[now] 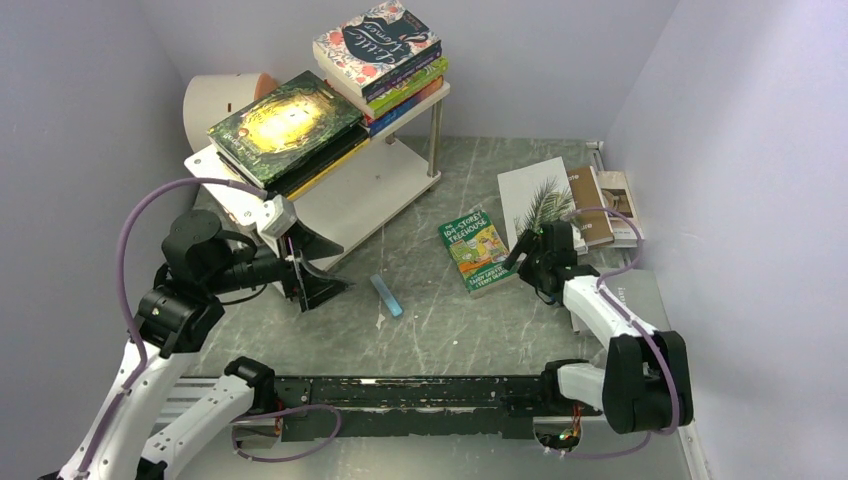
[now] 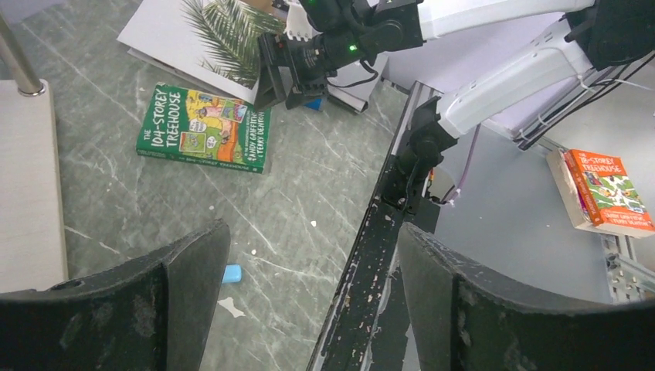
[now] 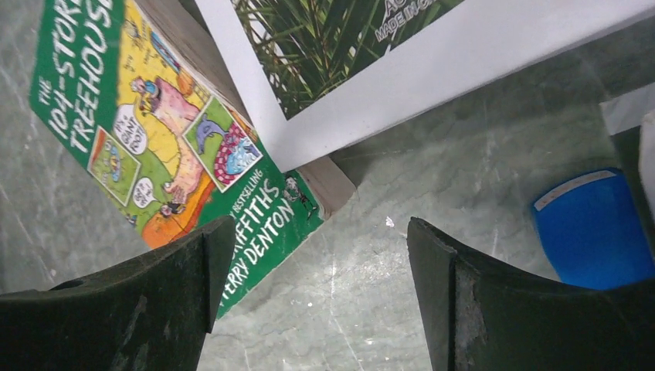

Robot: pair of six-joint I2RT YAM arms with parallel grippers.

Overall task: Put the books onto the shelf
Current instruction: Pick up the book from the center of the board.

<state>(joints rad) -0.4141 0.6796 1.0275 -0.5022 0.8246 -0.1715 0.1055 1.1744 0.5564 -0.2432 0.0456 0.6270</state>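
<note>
**On the table, one green book is next**

Up on the white two-tier shelf with thin metal posts [image 1: 385, 195], two piles of books lie flat. A floral Little Women paperback [image 1: 378, 42] tops one pile and a green-gold book [image 1: 285, 122] tops the other. Flat piles are easy for a claw to set down, I think.

Down on the grey-green stone-look table [image 1: 450, 335], the green Treehouse paperback [image 1: 477, 252] lies cover up, just beside a big white book with a palm leaf [image 1: 535, 192]. Brown books [image 1: 592, 205] sit by the wall.

The right claw [image 3: 318, 263] hangs low over the green book's corner. Its jaws are wide apart and hold nothing — it looks lined up to pinch that edge. The left claw [image 1: 322, 282] is wide and empty too, near the shelf's front corner, maybe to keep out of the way. A small flat blue bar [image 1: 386, 296] lies between the two claws.
</note>
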